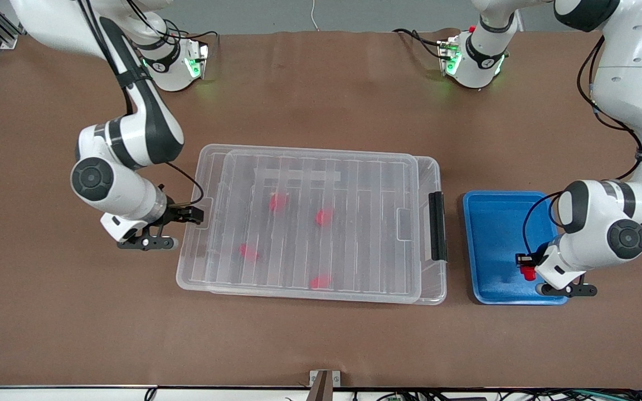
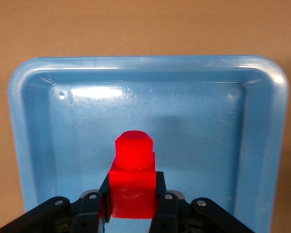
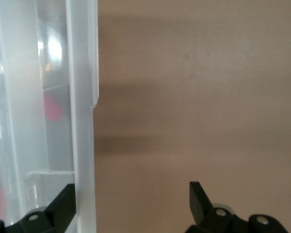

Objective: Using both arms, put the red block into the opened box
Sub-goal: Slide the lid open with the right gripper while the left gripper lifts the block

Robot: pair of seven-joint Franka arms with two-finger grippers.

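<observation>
The left arm bends down over the blue tray (image 1: 494, 245) at its end of the table, and the left gripper (image 1: 526, 268) pinches the red block (image 2: 132, 182), stub pointing away from the fingers, low over the tray's floor near its nearer edge. The right arm reaches to the short side of the box (image 1: 435, 289) at its own end; the right gripper (image 1: 191, 214) stands spread astride that rim, one finger (image 3: 63, 206) inside the wall, the other outside over bare table (image 1: 321, 345). The ribbed lid (image 1: 321, 223) lies on the box, four red blocks (image 1: 278, 202) showing through it. The black latch (image 1: 437, 225) faces the tray. Brown tabletop lies open nearer the front camera.
</observation>
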